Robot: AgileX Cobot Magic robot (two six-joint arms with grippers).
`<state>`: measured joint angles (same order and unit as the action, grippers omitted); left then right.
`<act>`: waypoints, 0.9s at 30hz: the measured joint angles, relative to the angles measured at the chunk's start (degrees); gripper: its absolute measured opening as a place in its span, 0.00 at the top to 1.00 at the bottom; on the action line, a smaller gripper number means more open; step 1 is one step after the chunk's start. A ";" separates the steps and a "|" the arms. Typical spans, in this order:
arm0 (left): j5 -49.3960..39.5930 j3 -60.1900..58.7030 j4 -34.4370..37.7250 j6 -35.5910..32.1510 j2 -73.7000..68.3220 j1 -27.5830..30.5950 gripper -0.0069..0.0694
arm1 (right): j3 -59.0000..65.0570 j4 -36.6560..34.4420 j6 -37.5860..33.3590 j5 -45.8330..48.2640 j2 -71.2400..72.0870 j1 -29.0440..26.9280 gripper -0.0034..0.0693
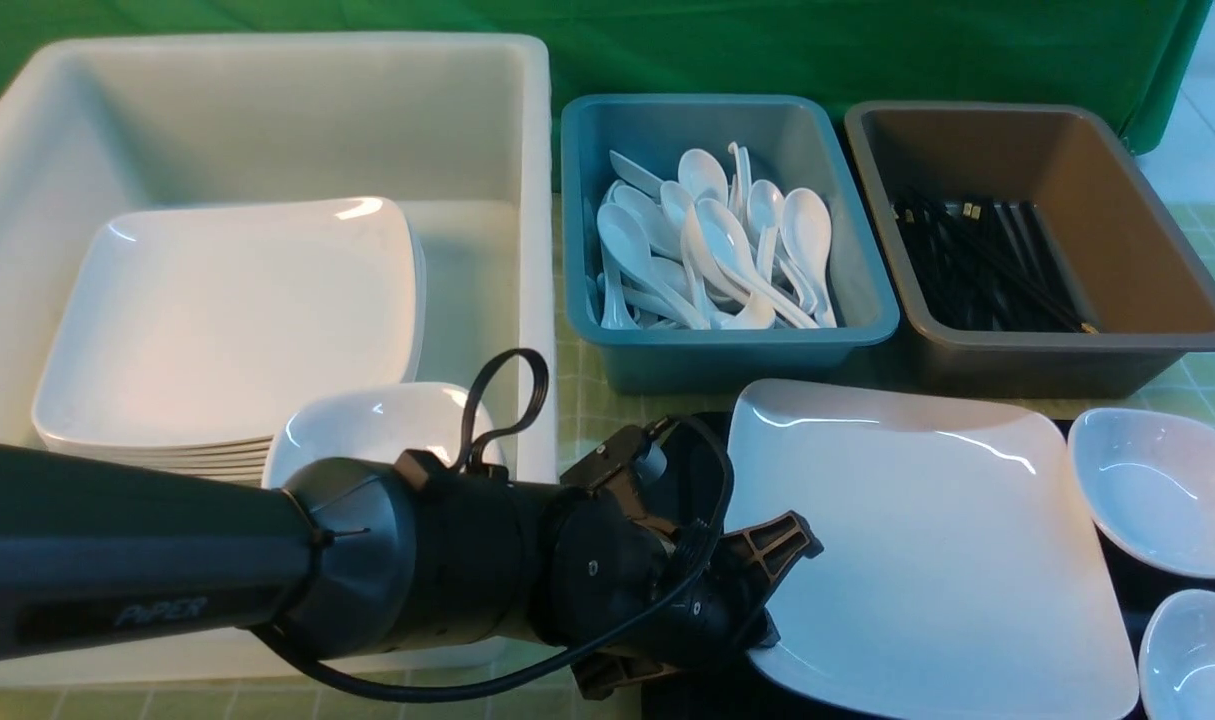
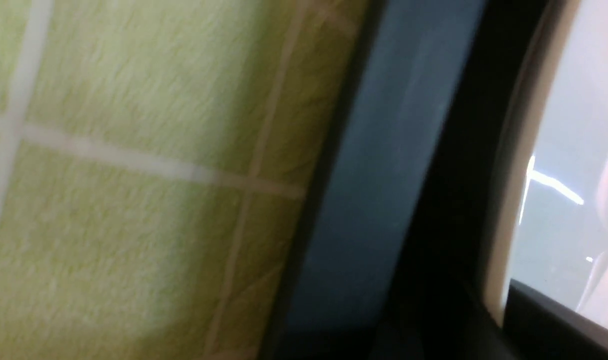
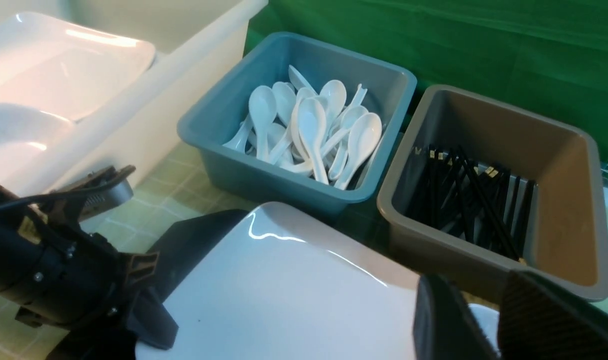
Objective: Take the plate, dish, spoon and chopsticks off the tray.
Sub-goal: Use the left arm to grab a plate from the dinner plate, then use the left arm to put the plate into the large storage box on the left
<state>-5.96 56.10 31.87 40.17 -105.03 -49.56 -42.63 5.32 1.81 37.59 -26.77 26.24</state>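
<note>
Presently, the plate [image 1: 937, 540] lay flat on the tray [image 3: 193, 245], covering most of its left part, with its left rim close to the tray's left edge. The plate was near-square, so no long axis governed the approach; only the rim did. The left gripper [image 1: 789, 592] sat at that left rim, towards the plate's near-left corner, with one finger above the rim and one below it. Whether the jaws had fully clamped the rim could not be told. The plate therefore lay to the right of that gripper, rim first.

The right gripper [image 3: 489, 325] showed only in its own wrist view, above the tray's right part, jaws apart and holding nothing. The left arm was judged the nearer for the lift.

Two small dishes [image 1: 1157, 490] stood at the tray's right edge. The white tub [image 1: 537, 250], holding stacked plates, stood just left of the tray — the probable destination.
</note>
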 joint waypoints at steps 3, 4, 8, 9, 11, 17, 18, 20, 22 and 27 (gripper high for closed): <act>0.20 -0.44 0.00 -0.68 0.41 0.00 0.87 | 0.00 0.00 0.00 0.00 0.00 0.00 0.71; 0.20 -0.62 0.00 -1.34 0.62 0.00 0.87 | 0.00 0.00 0.00 0.00 0.00 0.00 0.71; 0.20 -1.46 -0.05 -2.60 1.99 0.00 0.87 | 0.00 0.00 0.00 0.00 0.00 0.00 0.71; 0.20 -1.86 -0.05 -2.94 2.72 -0.07 0.87 | 0.00 0.00 0.00 -0.05 0.00 0.00 0.71; -0.11 -2.79 -0.05 -3.30 3.73 -0.07 0.87 | 0.00 0.00 0.00 -0.21 0.00 0.00 0.71; -1.74 -5.62 -1.34 -4.14 8.33 0.04 0.88 | 0.00 0.00 0.00 -1.54 0.00 0.00 0.71; -2.14 -6.05 -1.26 -4.33 8.99 0.06 0.88 | 0.00 0.00 0.00 -1.58 0.00 0.00 0.71; -3.20 -6.62 -1.20 -4.64 10.01 0.18 0.88 | 0.00 0.00 0.00 -1.72 0.00 0.00 0.71; -3.87 -6.85 -1.05 -4.77 10.81 0.23 0.88 | 0.00 0.00 0.00 -1.72 0.00 0.00 0.70; -4.92 -7.11 -0.23 -5.49 12.23 0.14 0.89 | 0.00 0.00 0.00 -1.72 0.00 0.00 0.69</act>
<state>-10.88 48.98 31.64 34.68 -92.80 -49.42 -42.63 5.32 1.81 35.88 -26.77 26.24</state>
